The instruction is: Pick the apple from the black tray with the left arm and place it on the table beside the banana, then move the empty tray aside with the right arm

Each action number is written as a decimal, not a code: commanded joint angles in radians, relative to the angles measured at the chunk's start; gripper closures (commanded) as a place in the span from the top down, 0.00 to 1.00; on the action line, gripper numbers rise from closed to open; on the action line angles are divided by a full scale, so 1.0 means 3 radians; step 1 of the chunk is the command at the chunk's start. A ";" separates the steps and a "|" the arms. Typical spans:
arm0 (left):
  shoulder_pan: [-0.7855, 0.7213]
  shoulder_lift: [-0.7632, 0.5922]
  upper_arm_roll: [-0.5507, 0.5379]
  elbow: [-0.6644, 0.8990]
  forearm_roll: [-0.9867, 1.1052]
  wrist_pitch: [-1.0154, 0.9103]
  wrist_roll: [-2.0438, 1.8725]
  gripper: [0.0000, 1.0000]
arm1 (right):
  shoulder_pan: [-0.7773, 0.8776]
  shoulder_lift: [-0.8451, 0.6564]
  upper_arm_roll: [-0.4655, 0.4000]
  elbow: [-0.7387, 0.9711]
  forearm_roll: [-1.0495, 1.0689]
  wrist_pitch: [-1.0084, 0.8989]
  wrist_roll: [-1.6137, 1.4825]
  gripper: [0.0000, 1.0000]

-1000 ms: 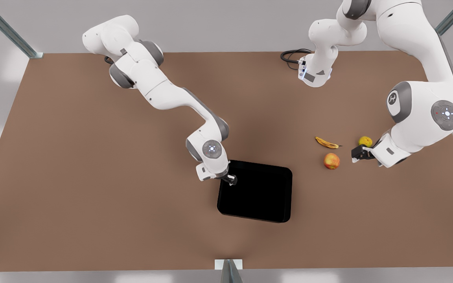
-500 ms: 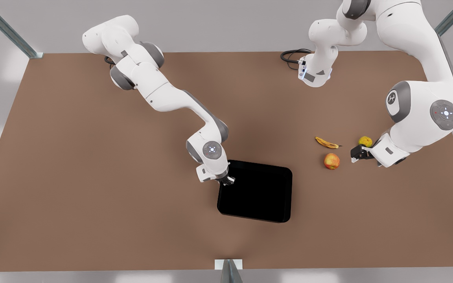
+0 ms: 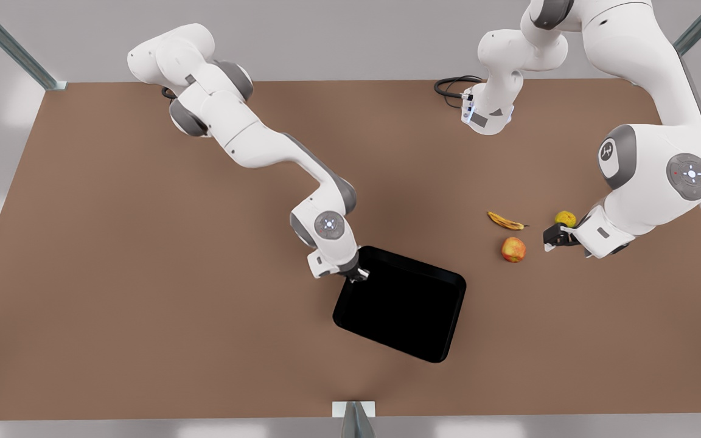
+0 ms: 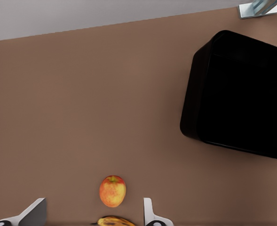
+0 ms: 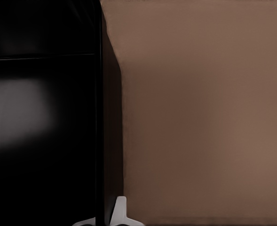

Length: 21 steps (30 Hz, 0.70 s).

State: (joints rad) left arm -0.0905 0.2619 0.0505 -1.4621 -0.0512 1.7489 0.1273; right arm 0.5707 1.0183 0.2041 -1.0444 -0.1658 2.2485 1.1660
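Observation:
The black tray (image 3: 405, 310) lies empty on the table (image 3: 143, 274), skewed to its edges. My right gripper (image 3: 356, 277) is shut on the tray's rim at the corner toward the front view's left; the right wrist view shows that rim (image 5: 111, 117) running between the fingers (image 5: 121, 212). The apple (image 3: 513, 249) rests on the table just in front of the banana (image 3: 505, 221). My left gripper (image 3: 550, 237) hovers open to the front view's right of the apple, holding nothing. From the left wrist, the apple (image 4: 112, 190), banana (image 4: 112, 221) and tray (image 4: 241, 94) show beyond its spread fingertips (image 4: 148, 212).
A small yellow-green round fruit (image 3: 565, 218) sits right beside the left gripper. A black cable (image 3: 451, 85) coils at the table's far edge by an arm base. Metal posts (image 3: 355, 420) stand at the table's edges. Bare tabletop spreads toward the front view's left.
The tray has swung clockwise in the front view, its right corner sliding toward the near edge, with the right gripper on its rim. The left arm, apple and banana stayed put.

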 commanded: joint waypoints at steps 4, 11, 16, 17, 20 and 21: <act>0.0000 -0.0004 0.0000 0.0001 0.0002 -0.0001 0.0000 1.00 | -0.0102 -0.0255 0.0076 -0.0006 0.0031 -0.0362 -0.0128 0.01; 0.0005 0.0001 0.0000 0.0006 0.0002 -0.0001 0.0000 1.00 | -0.0343 -0.0740 0.0122 -0.0011 0.0026 -0.1522 -0.1544 0.02; 0.0000 0.0001 -0.0005 0.0001 0.0002 0.0050 0.0000 1.00 | -0.0634 -0.1052 0.0102 -0.0021 0.0036 -0.2305 -0.2746 0.02; 0.0000 -0.0004 0.0000 0.0001 0.0007 0.0071 0.0000 1.00 | -0.0741 -0.1083 0.0087 -0.0026 0.0041 -0.2310 -0.3002 0.02; 0.0000 -0.0014 -0.0005 0.0006 0.0002 0.0071 -0.0010 1.00 | -0.0762 -0.1175 -0.0521 -0.0021 0.0317 -0.2407 -0.3855 0.02; 0.0000 -0.0045 0.0000 0.0001 0.0002 0.0066 -0.0010 1.00 | -0.0762 -0.1185 -0.0808 -0.0021 0.0501 -0.2417 -0.4244 0.04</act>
State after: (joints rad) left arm -0.0907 0.2536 0.0502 -1.4614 -0.0511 1.7625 0.1276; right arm 0.3440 0.6682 0.0095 -1.0514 -0.0787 1.6491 0.6918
